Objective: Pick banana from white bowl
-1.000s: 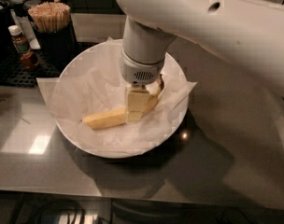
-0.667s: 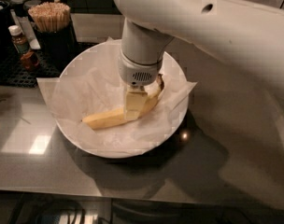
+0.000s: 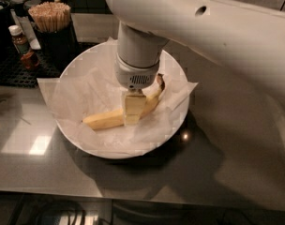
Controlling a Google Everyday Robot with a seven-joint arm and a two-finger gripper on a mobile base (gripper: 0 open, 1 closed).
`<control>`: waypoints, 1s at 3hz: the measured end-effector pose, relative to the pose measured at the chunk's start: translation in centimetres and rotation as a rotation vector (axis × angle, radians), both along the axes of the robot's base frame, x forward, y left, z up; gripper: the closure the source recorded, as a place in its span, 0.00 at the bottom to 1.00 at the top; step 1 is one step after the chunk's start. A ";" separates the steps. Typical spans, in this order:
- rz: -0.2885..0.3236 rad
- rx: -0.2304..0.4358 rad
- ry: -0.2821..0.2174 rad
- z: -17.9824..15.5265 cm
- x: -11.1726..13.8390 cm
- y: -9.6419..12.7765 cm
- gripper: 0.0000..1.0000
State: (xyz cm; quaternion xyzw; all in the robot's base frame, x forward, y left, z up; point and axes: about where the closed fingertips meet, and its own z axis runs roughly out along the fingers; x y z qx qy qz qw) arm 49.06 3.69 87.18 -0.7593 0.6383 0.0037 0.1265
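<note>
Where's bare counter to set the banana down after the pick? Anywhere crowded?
Bare counter left of the bowl, in front of the black mat; also the strip between bowl and near edge. Right of the bowl is bare but under the arm. Back left is crowded: stick holder, bottle. Gripper is down at the banana in the bowl.

Inspection for lettering: no text, brand, number or sign can be read anywhere in view. The small bottle [image 3: 19, 40] at the upper left of the frame may carry a label, but it is too small to make out. The gripper [image 3: 133, 110], at centre frame down inside the white bowl [image 3: 128, 155] at the banana [image 3: 102, 120], shows no legible marking, nor does the white arm [image 3: 203, 22] across the top
</note>
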 end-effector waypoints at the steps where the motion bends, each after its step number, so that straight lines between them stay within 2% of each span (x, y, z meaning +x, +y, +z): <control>1: 0.011 0.005 0.051 -1.4 0.4 0.1 0.28; 2: 0.018 0.009 0.084 -2.4 0.5 0.2 0.30; 3: 0.018 0.009 0.085 -2.4 0.5 0.2 0.31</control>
